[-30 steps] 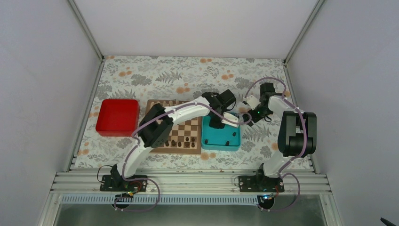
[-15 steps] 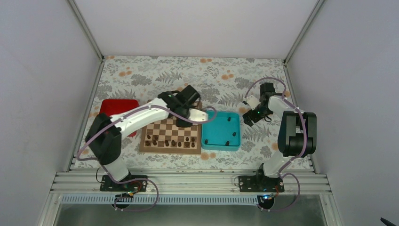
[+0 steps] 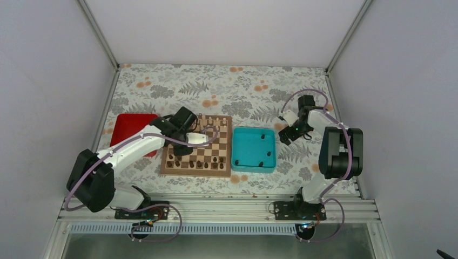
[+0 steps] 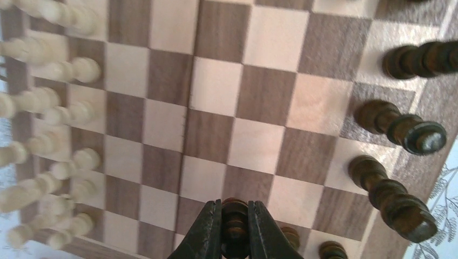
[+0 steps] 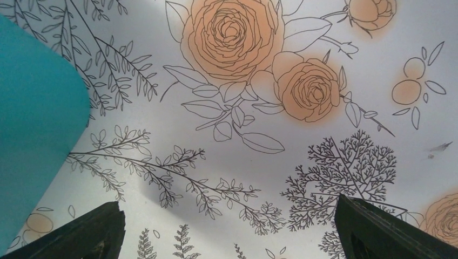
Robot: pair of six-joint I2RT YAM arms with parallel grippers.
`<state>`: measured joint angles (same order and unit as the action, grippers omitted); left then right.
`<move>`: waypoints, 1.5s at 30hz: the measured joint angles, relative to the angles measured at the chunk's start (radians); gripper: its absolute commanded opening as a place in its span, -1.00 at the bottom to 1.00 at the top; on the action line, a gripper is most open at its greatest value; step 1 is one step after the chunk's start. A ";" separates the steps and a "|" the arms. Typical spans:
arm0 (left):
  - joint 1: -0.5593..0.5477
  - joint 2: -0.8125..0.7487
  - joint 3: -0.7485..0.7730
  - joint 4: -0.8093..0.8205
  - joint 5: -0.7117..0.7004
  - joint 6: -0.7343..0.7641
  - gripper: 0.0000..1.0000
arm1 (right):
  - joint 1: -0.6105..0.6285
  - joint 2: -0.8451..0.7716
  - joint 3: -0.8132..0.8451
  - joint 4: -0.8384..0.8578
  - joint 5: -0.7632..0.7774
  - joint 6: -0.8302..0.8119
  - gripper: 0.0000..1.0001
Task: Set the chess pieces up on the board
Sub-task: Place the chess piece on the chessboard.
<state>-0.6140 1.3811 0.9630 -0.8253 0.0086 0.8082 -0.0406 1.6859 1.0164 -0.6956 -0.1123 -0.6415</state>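
Note:
The wooden board (image 3: 213, 141) lies between the red and teal trays. Dark chess pieces (image 3: 197, 162) stand along its near edge, and pale ones along its far edge. My left gripper (image 3: 182, 145) is over the left part of the board. In the left wrist view it (image 4: 235, 229) is shut on a dark chess piece (image 4: 235, 216), held above the checks (image 4: 216, 86). More dark pieces (image 4: 416, 132) stand at the right of that view and pale pieces (image 4: 70, 70) at the left. My right gripper (image 5: 232, 237) is open and empty over the flowered cloth.
A teal tray (image 3: 254, 132) right of the board holds four dark pieces (image 3: 263, 136); its corner shows in the right wrist view (image 5: 32, 135). A red tray (image 3: 129, 127) stands left of the board. The right gripper (image 3: 282, 135) hovers just right of the teal tray.
My left arm has swung left from the teal tray across the board to its left part, gripper shut on a dark piece. The right arm has not moved.

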 measured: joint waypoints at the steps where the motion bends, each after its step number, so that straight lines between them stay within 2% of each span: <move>1: 0.002 -0.004 -0.017 0.000 0.001 -0.001 -0.80 | 0.000 0.002 0.000 0.000 0.001 0.000 1.00; 14: 0.013 -0.012 -0.150 0.046 0.031 -0.016 -0.80 | 0.000 0.021 0.000 0.000 0.013 0.003 1.00; 42: 0.017 0.003 -0.172 0.075 0.062 -0.035 -0.80 | 0.000 0.023 0.000 0.000 0.018 0.003 1.00; 45: 0.017 0.003 -0.172 0.077 0.062 -0.035 -0.70 | 0.000 0.023 0.000 0.000 0.018 0.003 1.00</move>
<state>-0.5972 1.3842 0.7906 -0.7483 0.0708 0.7734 -0.0410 1.7088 1.0164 -0.6956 -0.0948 -0.6384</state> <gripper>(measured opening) 0.110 0.997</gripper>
